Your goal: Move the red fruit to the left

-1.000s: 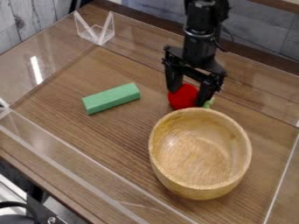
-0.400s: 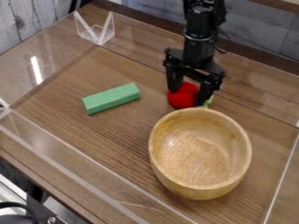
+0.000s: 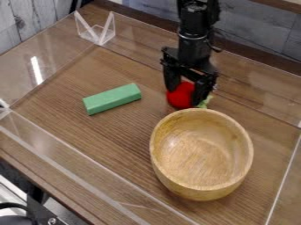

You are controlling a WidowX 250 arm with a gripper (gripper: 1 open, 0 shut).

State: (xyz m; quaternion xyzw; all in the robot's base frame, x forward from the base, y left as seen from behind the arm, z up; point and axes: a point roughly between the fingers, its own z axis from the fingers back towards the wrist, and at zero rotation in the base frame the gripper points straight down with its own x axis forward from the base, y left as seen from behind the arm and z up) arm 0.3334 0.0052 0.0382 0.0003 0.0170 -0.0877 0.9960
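The red fruit [image 3: 180, 97] is small, resting on the wooden table, just beyond the rim of the wooden bowl [image 3: 201, 156]. My black gripper [image 3: 187, 89] points straight down over it, open, with one finger on each side of the fruit. The fingers straddle the fruit; whether they touch it I cannot tell. Part of the fruit is hidden by the right finger.
A green rectangular block [image 3: 112, 99] lies to the left of the fruit. The wide wooden bowl fills the front right. Clear acrylic walls [image 3: 35, 75] ring the table, with a clear stand [image 3: 94, 29] at the back left.
The gripper has shifted slightly left and come a touch lower around the fruit. The fruit has shifted slightly left too; the block and bowl have not moved.
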